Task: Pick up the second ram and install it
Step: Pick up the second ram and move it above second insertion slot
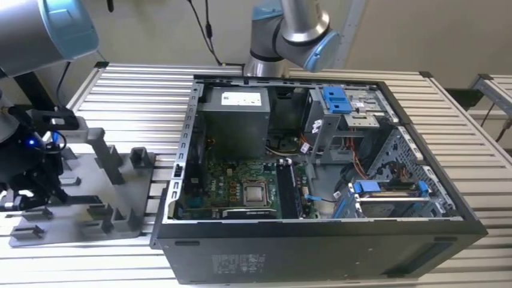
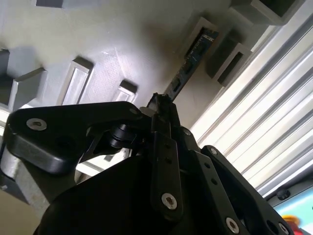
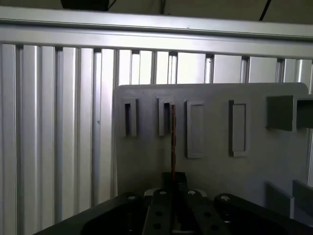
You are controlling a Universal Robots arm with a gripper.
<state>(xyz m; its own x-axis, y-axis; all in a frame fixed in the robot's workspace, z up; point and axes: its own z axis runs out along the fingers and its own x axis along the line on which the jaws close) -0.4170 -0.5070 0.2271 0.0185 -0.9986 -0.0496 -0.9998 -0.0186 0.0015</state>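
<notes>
Jaws first: drawn in narrow and, by the look of it, pinching the near end of the ram [image 2: 188, 66]. The stick comes straight out from between the tips in both wrist views. So the grab looks made (or as good as made), but the lift isn't: the ram's far end seems to sit in a slotted post [image 2: 198, 34] of the tray [image 2: 98, 29], in its holder, not in the air.

Long axis? It runs dead ahead from the jaws toward that post, level along the tray, with the stick up on its thin edge; the first wrist view catches the ram [image 3: 172, 142] edge-on.

Wider now, in the exterior view: the tray [image 1: 80, 231] lies at 9 o'clock from the open case [image 1: 320, 258], both on the ribbed surface [image 1: 136, 90]. The board [image 1: 232, 180] inside is well apart from the ram, so the carry across and the install are all left to do.
</notes>
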